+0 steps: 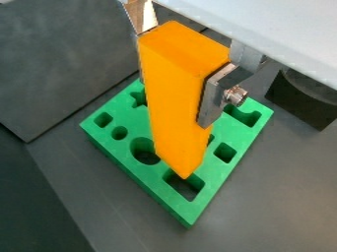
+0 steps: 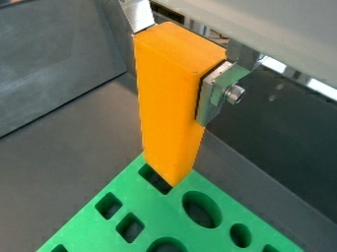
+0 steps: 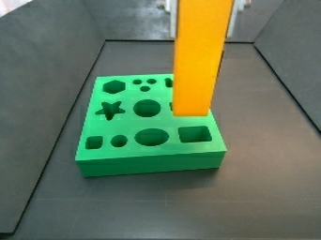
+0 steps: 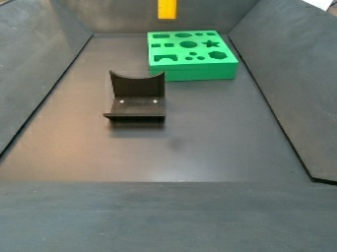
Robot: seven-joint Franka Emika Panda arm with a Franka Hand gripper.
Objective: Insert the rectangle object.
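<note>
The rectangle object point(image 1: 174, 98) is a tall orange-yellow block, held upright between my gripper's point(image 1: 174, 84) silver fingers point(image 1: 218, 94). It also shows in the other wrist view point(image 2: 168, 108). The gripper is shut on its upper part. The block's lower end hangs just above the green board with shaped holes point(image 1: 125, 138), over a rectangular hole near one edge point(image 1: 187, 183). In a side view the block point(image 3: 201, 56) hangs above the board's point(image 3: 150, 155) right side. In the other side view only its lower end point(image 4: 168, 9) shows, above the board point(image 4: 191, 67).
The dark fixture point(image 4: 136, 98) stands on the floor in front of the board. Grey walls enclose the dark floor point(image 4: 171, 167). Round, star and square holes point(image 3: 193, 134) cover the board's top.
</note>
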